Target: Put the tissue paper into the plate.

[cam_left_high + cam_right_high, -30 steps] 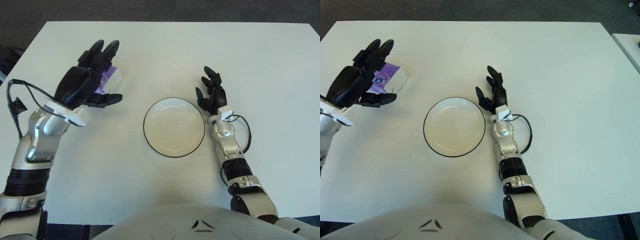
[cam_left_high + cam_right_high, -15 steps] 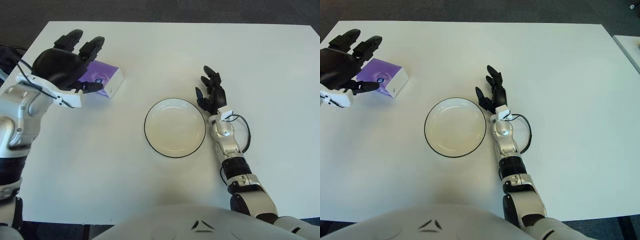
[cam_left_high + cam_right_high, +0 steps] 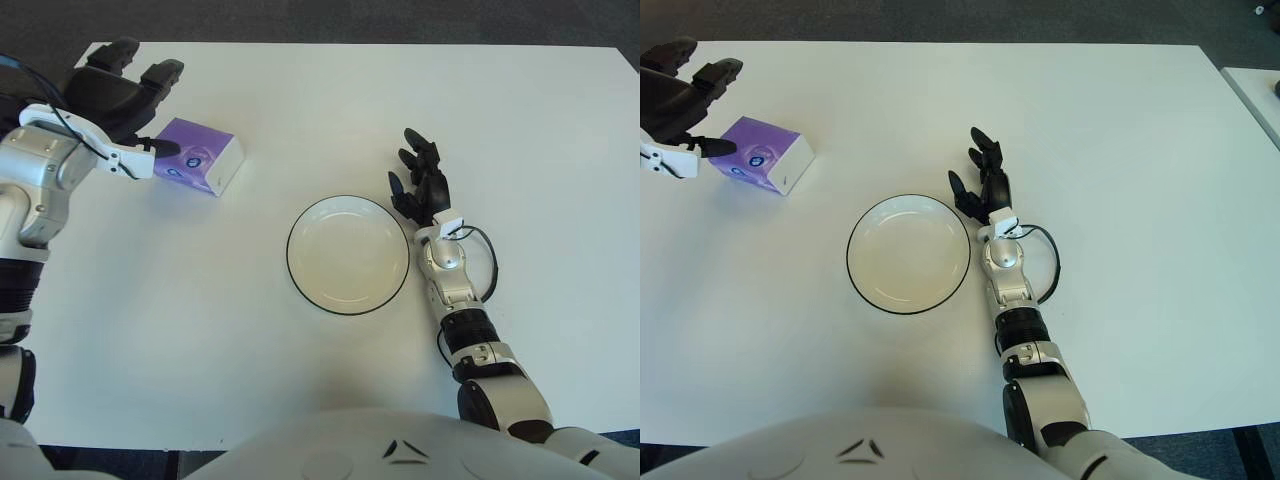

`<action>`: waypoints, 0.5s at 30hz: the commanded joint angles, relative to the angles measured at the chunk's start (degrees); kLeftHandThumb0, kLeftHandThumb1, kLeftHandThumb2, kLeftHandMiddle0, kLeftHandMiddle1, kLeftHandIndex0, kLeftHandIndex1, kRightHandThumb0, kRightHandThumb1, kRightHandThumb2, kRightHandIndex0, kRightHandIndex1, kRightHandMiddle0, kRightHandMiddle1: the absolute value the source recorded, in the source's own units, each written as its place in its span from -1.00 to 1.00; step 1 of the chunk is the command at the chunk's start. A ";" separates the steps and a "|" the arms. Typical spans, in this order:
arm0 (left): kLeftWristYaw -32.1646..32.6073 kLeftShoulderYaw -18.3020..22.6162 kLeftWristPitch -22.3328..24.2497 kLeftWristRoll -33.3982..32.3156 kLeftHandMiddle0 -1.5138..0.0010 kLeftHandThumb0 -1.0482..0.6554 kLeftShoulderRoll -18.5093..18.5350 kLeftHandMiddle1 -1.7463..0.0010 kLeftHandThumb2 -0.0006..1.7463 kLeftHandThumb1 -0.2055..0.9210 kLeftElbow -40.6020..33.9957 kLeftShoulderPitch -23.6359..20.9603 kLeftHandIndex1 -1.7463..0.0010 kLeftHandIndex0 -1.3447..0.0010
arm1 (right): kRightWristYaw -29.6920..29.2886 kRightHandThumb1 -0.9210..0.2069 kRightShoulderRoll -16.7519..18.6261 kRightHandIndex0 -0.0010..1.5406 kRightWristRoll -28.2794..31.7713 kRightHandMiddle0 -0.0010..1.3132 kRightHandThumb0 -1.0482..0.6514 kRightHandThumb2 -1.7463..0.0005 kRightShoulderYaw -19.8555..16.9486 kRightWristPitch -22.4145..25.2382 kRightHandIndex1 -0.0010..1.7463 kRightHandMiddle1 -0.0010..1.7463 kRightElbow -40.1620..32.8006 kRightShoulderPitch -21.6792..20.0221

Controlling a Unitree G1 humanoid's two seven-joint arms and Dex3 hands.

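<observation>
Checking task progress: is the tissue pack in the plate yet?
No. The purple tissue pack lies on the table, left of the empty black-rimmed white plate.

A big white table (image 3: 300,370) fills most of the view. Its top is smooth and plain white. Past the far edge of the table there is a dark gray floor (image 3: 330,20). The floor also shows at the bottom corners, by the near edge of the table. In the right eye view, a bit of another white table (image 3: 1258,95) shows at the right edge, with a strip of floor between the two tables.
</observation>
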 commanded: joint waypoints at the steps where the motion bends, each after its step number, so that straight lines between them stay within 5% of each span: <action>1: 3.71 -3.67 -1.42 1.05 0.96 -1.00 -1.57 0.99 -0.45 1.00 9.81 -4.66 0.79 1.00 | -0.34 -0.95 0.60 -0.87 0.20 -1.00 -0.49 0.46 -0.14 3.12 -0.33 -0.30 5.80 4.92; 4: 8.70 -7.23 -4.26 2.96 0.99 -1.00 -2.53 1.00 -0.54 1.00 18.93 -9.24 0.80 1.00 | -0.50 -0.95 0.59 -0.87 0.01 -1.00 -0.49 0.46 -0.21 2.99 -0.33 -0.29 6.11 4.79; 15: 17.72 -15.23 -13.01 6.25 1.00 -1.00 -1.60 1.00 -0.72 1.00 34.26 -18.96 0.82 1.00 | -0.64 -0.95 0.59 -0.87 -0.15 -1.00 -0.48 0.46 -0.63 1.92 -0.33 -0.29 7.44 4.33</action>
